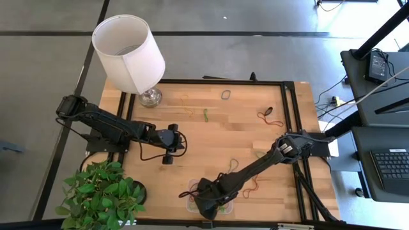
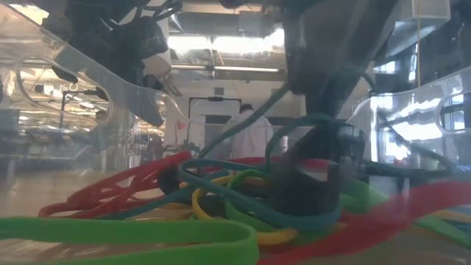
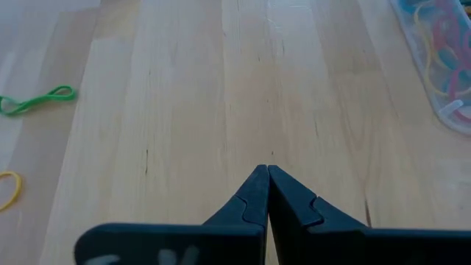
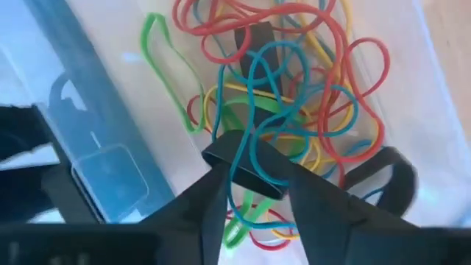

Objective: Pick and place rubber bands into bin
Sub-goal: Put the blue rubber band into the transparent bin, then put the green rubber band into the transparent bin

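The clear bin (image 1: 190, 190) stands at the table's near edge and holds a tangle of red, yellow, green and teal rubber bands (image 4: 294, 81). My right gripper (image 4: 257, 173) reaches down into the bin from above, open, with one loop of a teal band (image 4: 254, 110) running between its fingers. In the low view the fingers (image 2: 309, 184) stand among the bands. More bands lie loose on the wood: green (image 1: 206, 115), grey (image 1: 225, 95), red and black (image 1: 270, 116). My left gripper (image 3: 266, 171) is shut above bare wood at the table's left middle (image 1: 171, 148). My right gripper's open fingers point down into the bin on either side of the teal band's near loop (image 4: 246, 165). The band's other end lies on the pile. Whether either finger touches the band I cannot tell.
A white-shaded lamp (image 1: 131, 51) stands at the far left and a potted plant (image 1: 102, 195) at the near left corner. Black frame rails (image 1: 291, 108) run along the table's right side. A green band (image 3: 37, 99) and a yellow one (image 3: 7, 191) lie ahead of my left gripper.
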Robot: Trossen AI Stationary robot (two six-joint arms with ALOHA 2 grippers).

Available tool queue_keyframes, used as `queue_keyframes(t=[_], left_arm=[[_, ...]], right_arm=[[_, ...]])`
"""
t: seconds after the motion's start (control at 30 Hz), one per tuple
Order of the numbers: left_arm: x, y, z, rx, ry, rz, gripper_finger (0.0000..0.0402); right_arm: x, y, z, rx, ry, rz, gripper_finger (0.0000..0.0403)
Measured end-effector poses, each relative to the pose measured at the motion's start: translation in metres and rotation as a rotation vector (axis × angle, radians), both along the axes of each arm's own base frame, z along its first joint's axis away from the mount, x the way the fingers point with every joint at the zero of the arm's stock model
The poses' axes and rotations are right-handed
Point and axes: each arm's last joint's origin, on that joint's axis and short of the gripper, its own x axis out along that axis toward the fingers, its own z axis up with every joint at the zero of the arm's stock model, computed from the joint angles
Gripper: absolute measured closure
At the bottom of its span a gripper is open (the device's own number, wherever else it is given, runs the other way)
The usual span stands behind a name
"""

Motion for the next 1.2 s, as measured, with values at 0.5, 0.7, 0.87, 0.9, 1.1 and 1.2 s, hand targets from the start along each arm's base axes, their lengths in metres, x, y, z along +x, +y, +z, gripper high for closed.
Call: queue_keyframes(t=[0.5, 0.7, 0.87, 0.9, 1.1, 1.2], left_arm=[[0.0, 0.0, 0.0, -0.001, -0.001, 0.0, 0.0398], [0.0, 0.0, 0.0, 0.008, -0.003, 0.009, 0.0399], [0.001, 0.004, 0.0, 0.007, -0.004, 0.023, 0.0399], [0.001, 0.005, 0.0, 0.007, -0.006, 0.027, 0.04], [0.002, 0.008, 0.001, 0.005, -0.018, 0.042, 0.0399], [0.003, 0.01, 0.002, 0.002, -0.031, 0.048, 0.04]], right_arm=[[0.005, -0.002, 0.034, -0.142, -0.141, 0.183, 0.0349], [0.002, -0.006, 0.033, -0.243, -0.129, 0.247, 0.0392], [-0.012, -0.02, 0.04, -0.308, -0.113, 0.279, 0.0399], [-0.016, -0.024, 0.041, -0.301, -0.13, 0.274, 0.0398], [-0.046, -0.055, 0.029, -0.229, -0.266, 0.221, 0.04], [-0.065, -0.073, 0.028, -0.197, -0.335, 0.199, 0.0398]])
